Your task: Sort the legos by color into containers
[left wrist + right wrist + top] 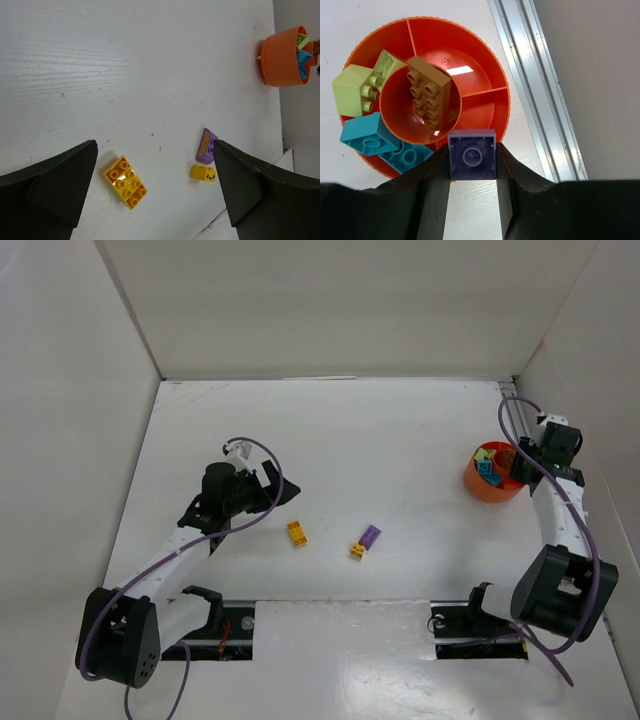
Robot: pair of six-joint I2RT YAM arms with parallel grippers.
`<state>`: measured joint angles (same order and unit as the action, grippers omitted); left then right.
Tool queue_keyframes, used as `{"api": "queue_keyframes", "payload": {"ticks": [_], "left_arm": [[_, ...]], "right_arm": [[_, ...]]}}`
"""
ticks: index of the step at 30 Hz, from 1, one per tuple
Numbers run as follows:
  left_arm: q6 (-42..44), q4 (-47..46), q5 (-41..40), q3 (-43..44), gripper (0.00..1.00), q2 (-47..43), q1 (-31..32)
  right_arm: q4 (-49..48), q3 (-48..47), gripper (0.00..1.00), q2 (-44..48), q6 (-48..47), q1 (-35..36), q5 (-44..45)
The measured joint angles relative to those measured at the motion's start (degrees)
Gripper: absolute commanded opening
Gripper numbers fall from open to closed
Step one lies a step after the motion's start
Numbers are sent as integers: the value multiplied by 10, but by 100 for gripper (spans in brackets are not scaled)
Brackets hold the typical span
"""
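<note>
Low in the right wrist view, the right gripper (pixel 471 161) pinches a purple brick (pixel 472 154) at the orange bowl's (pixel 498 70) lower rim. I judge a drop is in hand, and it calls for opening the gripper about where it is now. The left wrist view shows the left gripper (pixel 154 145) spread wide and empty near a yellow brick (pixel 125 182) at lower centre. Only the top view shows that brick and two other loose legos (pixel 370 534) well apart from the bowl.

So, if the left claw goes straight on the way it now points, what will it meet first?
Probably the yellow brick, which lies on the table within the span of the open left claw. Depth is unclear, so it may touch bare table beside the brick first.
</note>
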<state>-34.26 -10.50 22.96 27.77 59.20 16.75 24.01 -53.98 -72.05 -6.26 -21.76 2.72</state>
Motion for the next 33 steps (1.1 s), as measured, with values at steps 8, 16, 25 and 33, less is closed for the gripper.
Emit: {"api": "queue_keyframes", "payload": {"ticks": [8, 16, 25, 33], "left_arm": [[0, 0, 0, 0, 100, -6, 0], [0, 0, 0, 0, 100, -18, 0], [0, 0, 0, 0, 100, -28, 0], [-22, 19, -1, 0, 100, -47, 0]], "right_arm": [[-15, 0, 46, -23, 0, 0, 1], [-14, 0, 56, -18, 0, 0, 9], [-11, 0, 61, 32, -16, 2, -43], [10, 1, 67, 119, -19, 263, -43]]}}
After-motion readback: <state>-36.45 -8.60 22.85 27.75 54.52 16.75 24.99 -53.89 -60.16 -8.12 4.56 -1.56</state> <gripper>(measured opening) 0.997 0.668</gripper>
